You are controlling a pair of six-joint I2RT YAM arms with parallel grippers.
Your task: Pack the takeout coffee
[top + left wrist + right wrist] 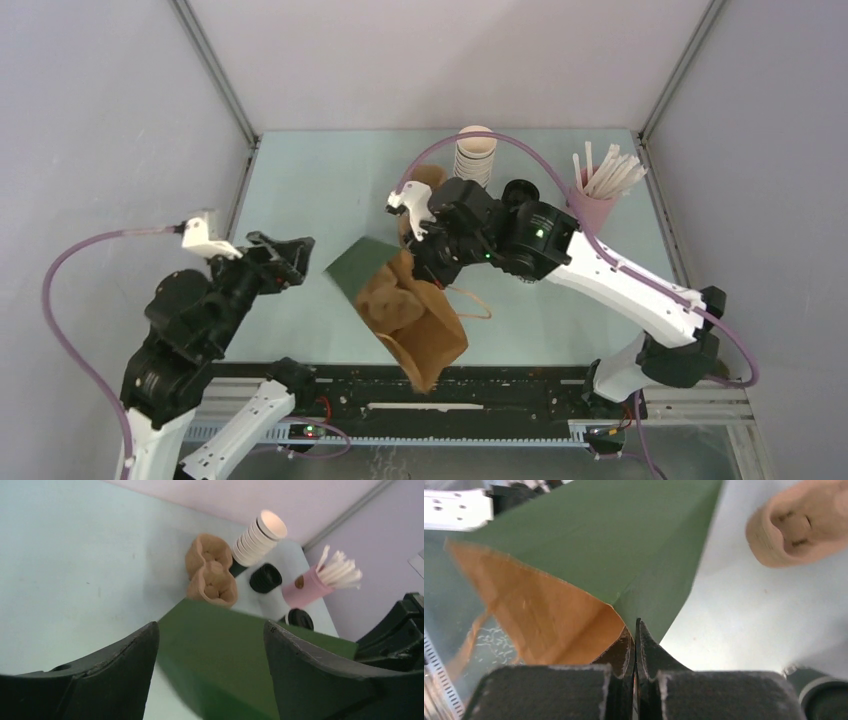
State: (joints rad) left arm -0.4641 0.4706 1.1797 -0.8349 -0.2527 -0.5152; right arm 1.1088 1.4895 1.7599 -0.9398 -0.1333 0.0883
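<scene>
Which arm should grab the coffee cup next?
Probably left: the left gripper is open and empty, while the right gripper is shut on the green bag, holding it. The takeout coffee sits beside the pink cup.

Top view looked down over bench (pixel 300 185); both wrist views sat close, facing green bag (pixel 220 645), shared everywhere.

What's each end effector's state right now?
Left end effector: open, empty.
Right end effector: closed on the green paper bag's rim.
</scene>
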